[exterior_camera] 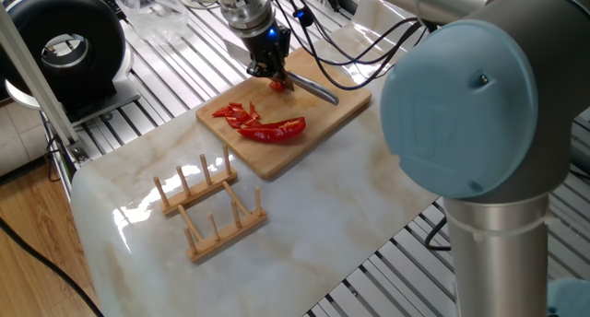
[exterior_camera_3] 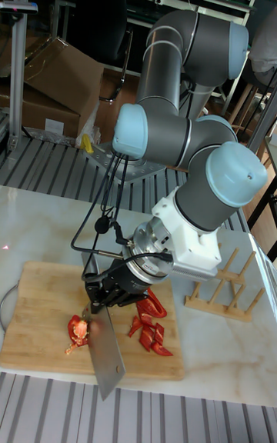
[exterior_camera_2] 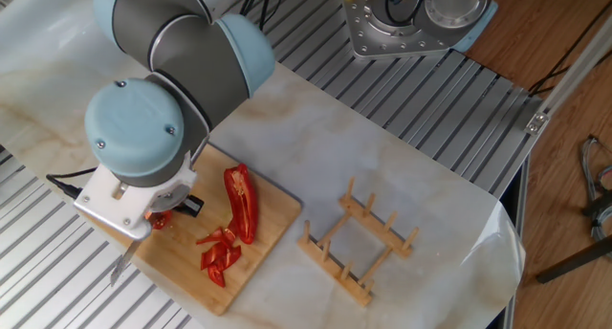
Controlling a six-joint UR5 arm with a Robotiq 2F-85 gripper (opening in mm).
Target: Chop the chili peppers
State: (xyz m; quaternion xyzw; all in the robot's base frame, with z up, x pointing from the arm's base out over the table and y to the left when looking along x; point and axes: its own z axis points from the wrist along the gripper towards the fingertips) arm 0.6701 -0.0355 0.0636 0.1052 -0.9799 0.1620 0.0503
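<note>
A long red chili pepper half (exterior_camera: 275,130) lies on the wooden cutting board (exterior_camera: 323,114), with a cluster of cut red strips (exterior_camera: 234,112) beside it. Another small chili piece (exterior_camera_3: 77,329) lies apart, right by the knife blade (exterior_camera_3: 106,352). My gripper (exterior_camera_3: 104,295) is shut on the knife's handle, and the blade slants down over the board's edge. In the other fixed view the arm's wrist hides the gripper; the blade tip (exterior_camera_2: 122,263) shows, as do the long half (exterior_camera_2: 241,203) and the strips (exterior_camera_2: 220,253).
A wooden slotted rack (exterior_camera: 208,206) stands on the marble tabletop, a short way from the board. A black round device (exterior_camera: 64,42) sits off the table's far left corner. The robot base (exterior_camera_2: 416,18) is bolted to the slatted frame behind the table.
</note>
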